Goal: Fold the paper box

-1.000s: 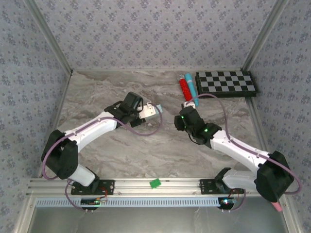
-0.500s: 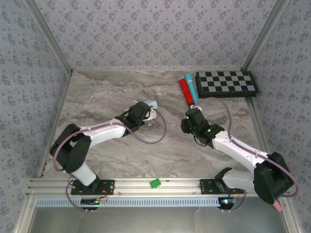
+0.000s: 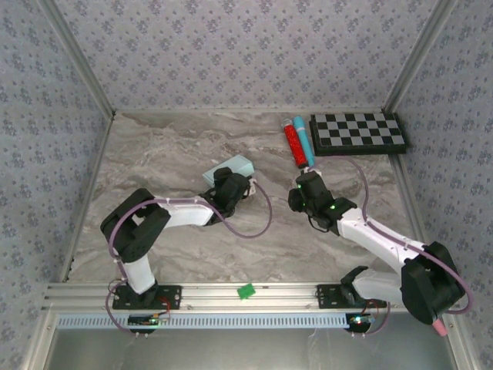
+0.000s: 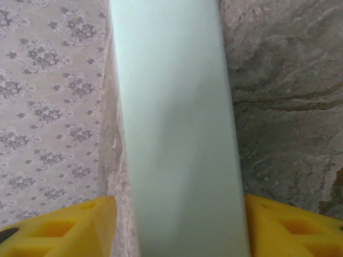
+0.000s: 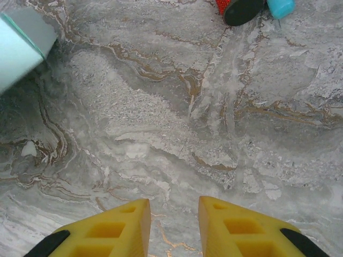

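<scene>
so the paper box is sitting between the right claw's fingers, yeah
Not the right: the paper box sits between the left claw's fingers, as the left wrist view shows. The right claw has bare marble table between its fingers.

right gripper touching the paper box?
Apart. In the right wrist view, bare table lies between the right gripper and the paper box.

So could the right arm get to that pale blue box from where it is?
Probably yes: only bare marble table lies between the right gripper and the paper box. The left gripper straddles the box's near end, though, so that side looks crowded.
</scene>
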### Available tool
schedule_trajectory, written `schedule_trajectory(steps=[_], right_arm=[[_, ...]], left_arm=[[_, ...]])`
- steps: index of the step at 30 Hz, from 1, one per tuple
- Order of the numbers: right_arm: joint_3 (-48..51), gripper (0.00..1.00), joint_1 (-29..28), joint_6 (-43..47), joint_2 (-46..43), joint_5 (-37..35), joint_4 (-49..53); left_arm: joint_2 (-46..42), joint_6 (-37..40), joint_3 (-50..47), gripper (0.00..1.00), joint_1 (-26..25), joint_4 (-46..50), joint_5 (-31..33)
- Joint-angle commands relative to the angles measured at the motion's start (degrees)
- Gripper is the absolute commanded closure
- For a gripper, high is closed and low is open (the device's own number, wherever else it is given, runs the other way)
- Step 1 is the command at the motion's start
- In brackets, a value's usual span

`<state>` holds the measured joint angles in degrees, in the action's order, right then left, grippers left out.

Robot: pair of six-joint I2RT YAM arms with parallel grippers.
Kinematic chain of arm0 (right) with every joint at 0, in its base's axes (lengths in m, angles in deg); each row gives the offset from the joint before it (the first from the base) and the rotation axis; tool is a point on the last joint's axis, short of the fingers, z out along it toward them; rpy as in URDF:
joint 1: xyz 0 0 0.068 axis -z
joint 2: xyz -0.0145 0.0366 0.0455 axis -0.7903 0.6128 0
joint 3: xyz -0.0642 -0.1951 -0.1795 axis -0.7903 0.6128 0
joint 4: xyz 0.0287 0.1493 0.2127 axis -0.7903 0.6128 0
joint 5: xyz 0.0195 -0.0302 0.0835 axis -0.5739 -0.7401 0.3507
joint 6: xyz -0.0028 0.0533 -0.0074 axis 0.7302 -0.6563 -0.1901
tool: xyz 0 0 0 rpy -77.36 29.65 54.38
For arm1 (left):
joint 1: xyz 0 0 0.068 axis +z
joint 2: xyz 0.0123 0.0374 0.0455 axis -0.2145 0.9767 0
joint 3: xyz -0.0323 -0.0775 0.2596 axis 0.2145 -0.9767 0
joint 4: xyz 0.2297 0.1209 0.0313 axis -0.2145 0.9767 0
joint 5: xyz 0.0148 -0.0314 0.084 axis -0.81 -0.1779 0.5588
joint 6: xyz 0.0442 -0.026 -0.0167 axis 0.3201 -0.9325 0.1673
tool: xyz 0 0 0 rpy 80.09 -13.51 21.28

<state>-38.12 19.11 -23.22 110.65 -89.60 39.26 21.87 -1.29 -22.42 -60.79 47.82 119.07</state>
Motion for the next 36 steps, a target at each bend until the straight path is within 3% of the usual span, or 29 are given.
schedule_trajectory(steps=[1,13,21,25,32,36], right_arm=[[0.6,0.69,0.4,-0.9,0.1,0.4,-0.3],[1.1,0.68,0.7,-1.1,0.5,0.3,-0.3],[-0.2,0.68,1.3,0.2,2.9,0.9,0.5],[-1.7,0.67,2.1,2.0,4.5,0.3,1.4],[-4.7,0.63,7.1,6.7,6.2,-1.0,2.5],[-5.6,0.58,11.4,9.7,6.4,-1.9,2.8]], left_arm=[[0.8,0.7,-0.6,0.31,-0.8,-2.2,1.3],[-6.8,-2.3,-1.4,0.01,-1.3,0.6,-4.8],[-17.1,-11.3,-0.7,0.01,1.4,7.3,-10.0],[-22.5,-22.1,-0.7,0.01,6.6,10.1,-10.5],[-30.9,-46.1,-0.2,0.00,21.2,21.9,-15.2],[-34.5,-52.6,-3.3,0.00,27.0,22.8,-14.7]])
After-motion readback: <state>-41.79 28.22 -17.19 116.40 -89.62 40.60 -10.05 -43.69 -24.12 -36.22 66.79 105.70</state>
